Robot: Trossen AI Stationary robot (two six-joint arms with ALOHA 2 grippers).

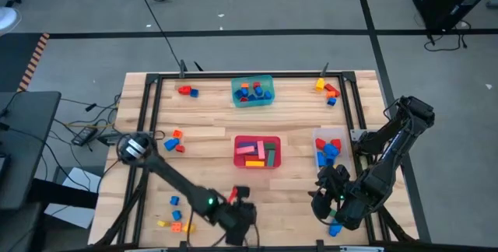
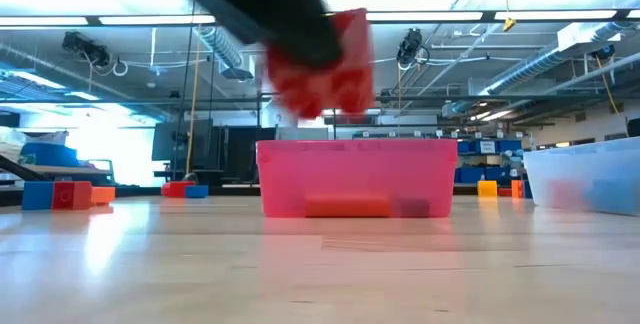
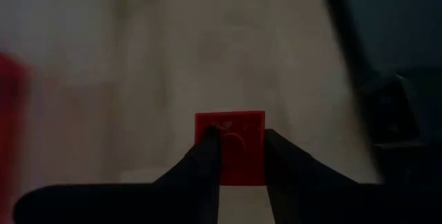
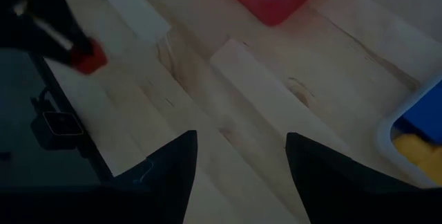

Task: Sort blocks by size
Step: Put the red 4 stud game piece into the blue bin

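- Pale wooden desk [image 1: 210, 135] framed by a dark rail, grey floor and cables around it, and a bright workshop with ceiling lights showing beyond in the low view.
- Left end effector [image 3: 238, 156] is at the near edge of the desk, fingers pressed together on a small red block [image 3: 231, 144] held between the tips; the low view shows that block lifted above the desk in front of the red tub [image 1: 257, 152].
- Raised marks show on the block's face, but they're too blurred to read, possibly just moulded studs.
- Right end effector [image 4: 238, 165] hovers over bare wood at the near right, fingers partly open with nothing between them.
- Red tub sits mid-desk with longer bars in it; teal tub [image 1: 253, 91] at the far edge holds blue and orange pieces; clear tub [image 1: 327, 149] on the right holds red and blue ones.
- Loose blocks lie scattered: far left [image 1: 187, 91], far right [image 1: 328, 90], left side [image 1: 173, 141], near left corner [image 1: 176, 219].
- No readable labels or brand marks on tubs or arms.
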